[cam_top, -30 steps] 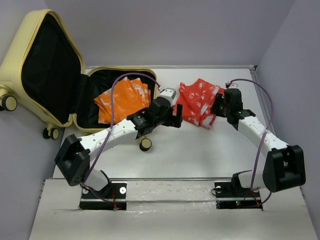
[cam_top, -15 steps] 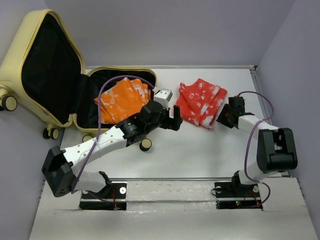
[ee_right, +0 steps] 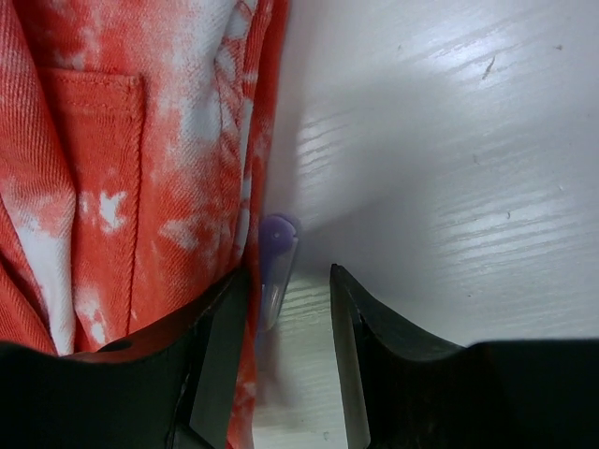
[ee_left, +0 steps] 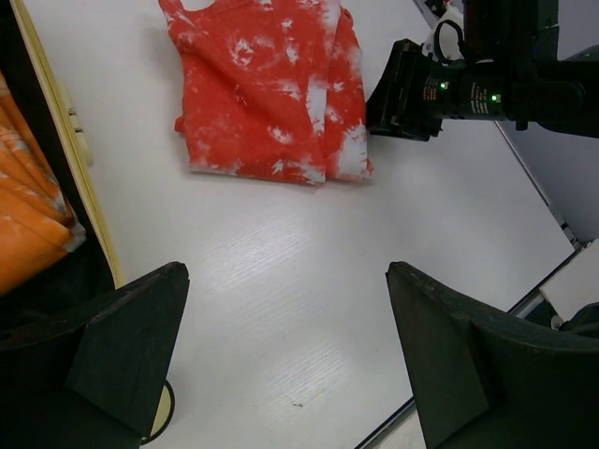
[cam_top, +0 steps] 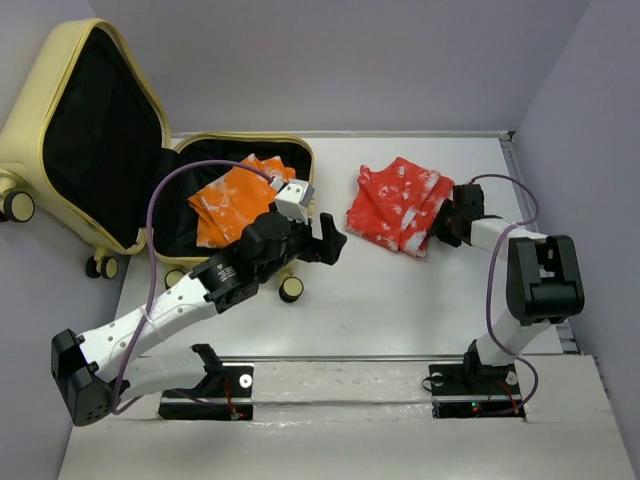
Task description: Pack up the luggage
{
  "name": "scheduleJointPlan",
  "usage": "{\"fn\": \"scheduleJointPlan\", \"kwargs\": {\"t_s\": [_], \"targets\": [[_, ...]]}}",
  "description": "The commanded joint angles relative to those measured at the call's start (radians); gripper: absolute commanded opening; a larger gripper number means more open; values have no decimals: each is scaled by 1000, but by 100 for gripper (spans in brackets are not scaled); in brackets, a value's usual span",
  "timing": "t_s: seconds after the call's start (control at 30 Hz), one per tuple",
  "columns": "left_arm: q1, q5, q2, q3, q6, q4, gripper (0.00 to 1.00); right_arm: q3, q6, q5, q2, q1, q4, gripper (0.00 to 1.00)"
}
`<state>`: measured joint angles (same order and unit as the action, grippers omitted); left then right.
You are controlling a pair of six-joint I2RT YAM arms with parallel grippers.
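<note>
The pale yellow luggage lies open at the back left, lid raised. An orange folded garment lies in its black-lined base. A red-and-white garment lies folded on the table, also in the left wrist view. My left gripper is open and empty between the luggage and the red garment. My right gripper is low at the red garment's right edge, narrowly open. Its left finger touches the cloth. A small purple piece lies between the jaws.
A caster wheel sticks out at the luggage's front corner, close under my left arm. The luggage's rim runs along the left of the left wrist view. The table's right edge lies just beyond my right gripper.
My left arm has drawn back to the left, away from the red garment. My right gripper has swung down to the garment's right edge.
</note>
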<state>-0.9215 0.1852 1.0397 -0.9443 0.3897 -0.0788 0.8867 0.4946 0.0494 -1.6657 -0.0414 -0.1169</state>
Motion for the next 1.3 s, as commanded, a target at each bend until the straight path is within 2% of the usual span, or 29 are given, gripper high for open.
{"fn": "scheduleJointPlan", "kwargs": {"t_s": [0.0, 0.2, 0.27, 0.33, 0.47, 0.53, 0.67, 0.8, 1.07, 1.17, 1.27], "targets": [[-2, 19, -7, 24, -14, 25, 99, 47, -2, -25, -35, -21, 42, 47], [-2, 20, -35, 36, -9, 27, 99, 93, -25, 47, -81, -50, -67, 46], [-2, 28, -50, 41, -9, 27, 99, 139, -45, 105, -101, -72, -180, 43], [-2, 25, -61, 45, -8, 33, 99, 161, -45, 144, -112, -84, -216, 42], [-2, 19, -81, 50, -8, 40, 99, 156, -45, 190, -100, -84, -242, 32], [-2, 16, -89, 55, -9, 39, 99, 146, -47, 222, -86, -84, -245, 31], [-2, 3, -101, 61, -8, 43, 99, 141, -53, 300, -71, -84, -268, 39], [-2, -10, -104, 70, -6, 48, 99, 141, -60, 299, -63, -84, -273, 51], [-2, -27, -106, 81, -3, 62, 99, 106, -94, 262, -28, -84, -276, 48], [-2, -38, -99, 79, -3, 62, 99, 81, -88, 283, 4, -84, -282, 44], [-4, -43, -98, 84, 0, 70, 99, 67, -94, 247, 64, -84, -276, 50]]}}
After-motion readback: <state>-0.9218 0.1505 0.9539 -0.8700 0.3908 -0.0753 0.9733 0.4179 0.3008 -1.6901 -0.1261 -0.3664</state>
